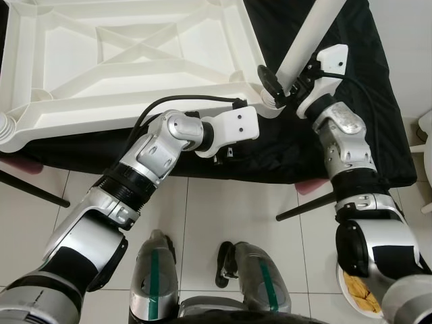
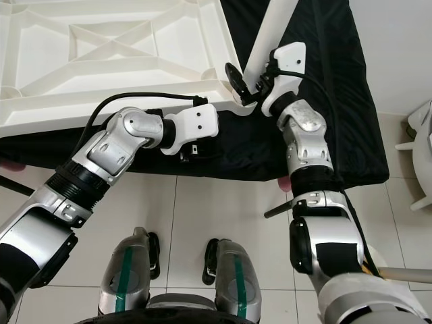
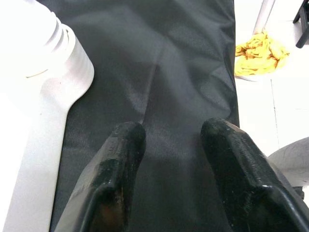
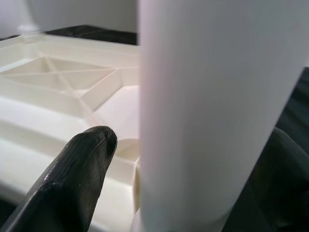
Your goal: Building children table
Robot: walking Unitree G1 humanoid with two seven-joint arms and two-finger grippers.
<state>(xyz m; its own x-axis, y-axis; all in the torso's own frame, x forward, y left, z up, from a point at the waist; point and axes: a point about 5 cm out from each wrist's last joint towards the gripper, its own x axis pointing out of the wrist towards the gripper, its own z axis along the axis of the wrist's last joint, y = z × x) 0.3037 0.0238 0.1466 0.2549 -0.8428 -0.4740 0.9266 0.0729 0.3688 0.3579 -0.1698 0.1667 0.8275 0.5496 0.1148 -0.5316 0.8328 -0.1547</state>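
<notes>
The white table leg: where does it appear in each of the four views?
Left eye view: the white table leg, upper right, held by the right hand.
Right eye view: top centre-right.
Left wrist view: I cannot find it here.
Right wrist view: centre, close up.
Shared landmark: the upside-down white tabletop.
</notes>
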